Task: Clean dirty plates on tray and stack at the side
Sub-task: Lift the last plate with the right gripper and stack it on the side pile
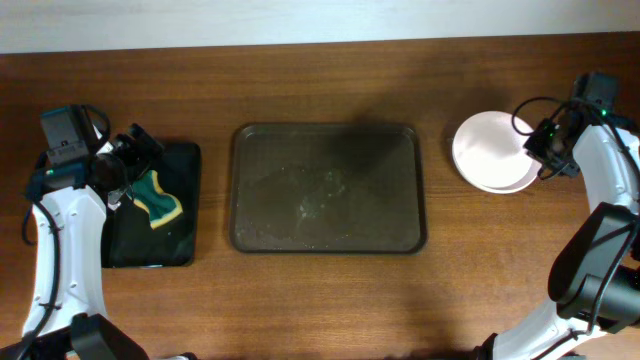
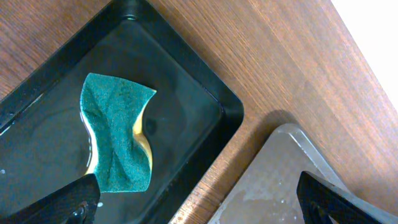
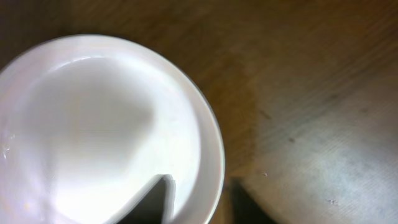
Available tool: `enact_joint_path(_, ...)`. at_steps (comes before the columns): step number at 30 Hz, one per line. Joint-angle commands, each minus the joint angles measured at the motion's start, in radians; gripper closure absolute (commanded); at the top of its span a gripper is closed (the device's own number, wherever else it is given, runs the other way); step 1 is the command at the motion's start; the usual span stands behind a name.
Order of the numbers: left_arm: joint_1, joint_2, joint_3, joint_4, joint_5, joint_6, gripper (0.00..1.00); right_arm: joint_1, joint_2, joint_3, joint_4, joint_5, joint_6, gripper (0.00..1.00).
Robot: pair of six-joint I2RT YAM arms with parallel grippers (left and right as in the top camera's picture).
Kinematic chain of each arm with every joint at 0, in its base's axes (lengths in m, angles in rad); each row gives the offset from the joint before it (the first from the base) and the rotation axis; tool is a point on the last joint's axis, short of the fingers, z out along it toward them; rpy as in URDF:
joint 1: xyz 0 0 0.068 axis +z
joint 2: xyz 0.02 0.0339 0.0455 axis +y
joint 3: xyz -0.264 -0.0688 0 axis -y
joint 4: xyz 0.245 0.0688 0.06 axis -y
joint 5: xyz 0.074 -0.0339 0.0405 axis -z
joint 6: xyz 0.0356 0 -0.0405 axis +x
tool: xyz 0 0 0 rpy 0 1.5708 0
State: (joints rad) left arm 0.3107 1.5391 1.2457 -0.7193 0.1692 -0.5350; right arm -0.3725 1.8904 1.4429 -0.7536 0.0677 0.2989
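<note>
The large dark tray (image 1: 330,190) lies at the table's centre with only faint wet marks on it; its corner shows in the left wrist view (image 2: 280,180). The white plates (image 1: 490,150) are stacked to its right, the top one slightly offset. My right gripper (image 1: 541,150) is at the stack's right rim. In the right wrist view one finger lies over the top plate (image 3: 93,124) and the other outside it, and the gripper (image 3: 199,205) is partly open and opening. My left gripper (image 1: 130,165) is open and empty (image 2: 199,208) over the small black tray.
The glossy black tray (image 1: 150,250) at the left holds a green and yellow sponge (image 1: 160,198), which also shows in the left wrist view (image 2: 118,134) lying in the wet tray (image 2: 186,74). Bare wood separates the two trays.
</note>
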Motion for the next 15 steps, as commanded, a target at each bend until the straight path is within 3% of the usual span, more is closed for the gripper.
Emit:
enact_joint_path(1, 0.004, 0.002, 0.007, -0.001, 0.011, 0.013, 0.01, 0.029, -0.022, 0.004, 0.001, -0.070, -0.051, 0.23)
enact_joint_path(2, 0.004, 0.002, 0.007, -0.001, 0.011, 0.013, 0.01, 0.037, -0.053, 0.005, -0.012, -0.072, -0.050, 0.02)
enact_joint_path(5, 0.004, 0.002, 0.007, -0.001, 0.011, 0.013, 0.01, 0.048, -0.193, 0.005, -0.074, -0.072, -0.013, 0.02)
enact_joint_path(9, 0.004, 0.002, 0.007, -0.001, 0.010, 0.013, 0.01, 0.096, -0.460, -0.009, -0.282, -0.086, -0.012, 0.02)
enact_joint_path(15, 0.004, 0.002, 0.007, -0.001, 0.011, 0.013, 0.01, 0.322, -0.830, -0.235, -0.379, -0.135, -0.013, 0.02)
